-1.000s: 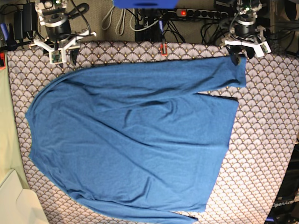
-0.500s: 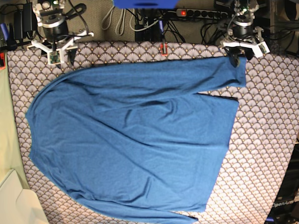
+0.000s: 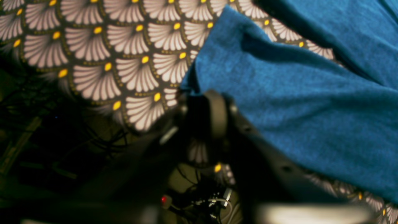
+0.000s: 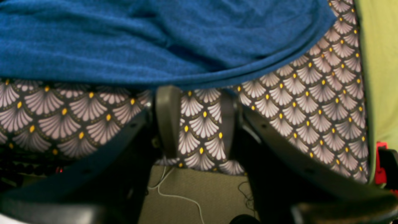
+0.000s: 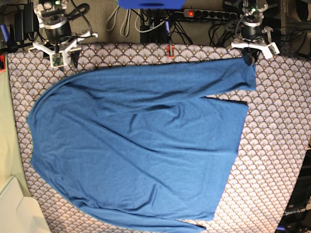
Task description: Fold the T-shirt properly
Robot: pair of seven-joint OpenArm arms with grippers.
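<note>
The T-shirt [image 5: 136, 145] is spread flat on the patterned worktop [image 5: 277, 145], its lower sleeve cut off. The left gripper [image 3: 199, 102] is clamped on the cuff, blurred. The right gripper [image 4: 197, 121] is held apart, empty.

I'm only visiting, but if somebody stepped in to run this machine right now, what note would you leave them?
Left gripper: shut on the cuff of the T-shirt sleeve, at the far table edge.
Right gripper: fingers apart, holding nothing, just short of the shirt's edge, over the tablecloth.
Shirt: spread flat.
Done: one sleeve end gripped; no fold yet.
Left: all the folding.
</note>
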